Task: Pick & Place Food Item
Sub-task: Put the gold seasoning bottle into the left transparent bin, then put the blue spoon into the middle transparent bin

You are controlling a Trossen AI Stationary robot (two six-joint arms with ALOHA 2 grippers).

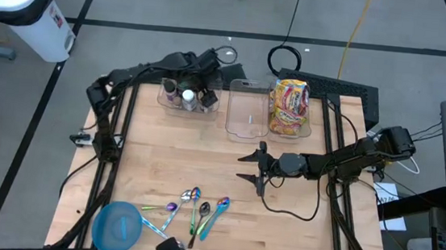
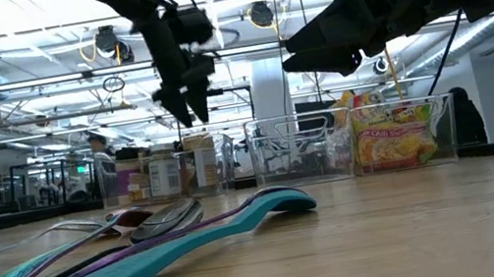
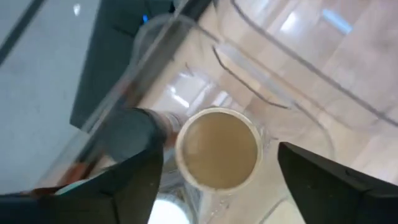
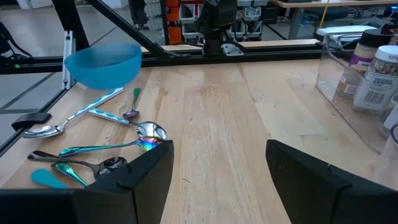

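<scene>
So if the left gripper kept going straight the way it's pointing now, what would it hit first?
Most likely the tan-lidded jar in the left clear bin. The left gripper hangs open above it, the lid centred between its fingers, though the remaining gap is hard to judge.

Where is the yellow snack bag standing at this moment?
In the high view, the yellow snack bag stands in the rightmost clear bin at the table's far edge, beside the empty middle bin.

Both arms are dark, almost black, built of slim tube links with thicker round joints, black cables run along the left arm (image 1: pixel 142 73) and right arm (image 1: pixel 341 161), and each ends in two flat, dark, wedge-shaped fingers (image 3: pixel 134 171).
</scene>
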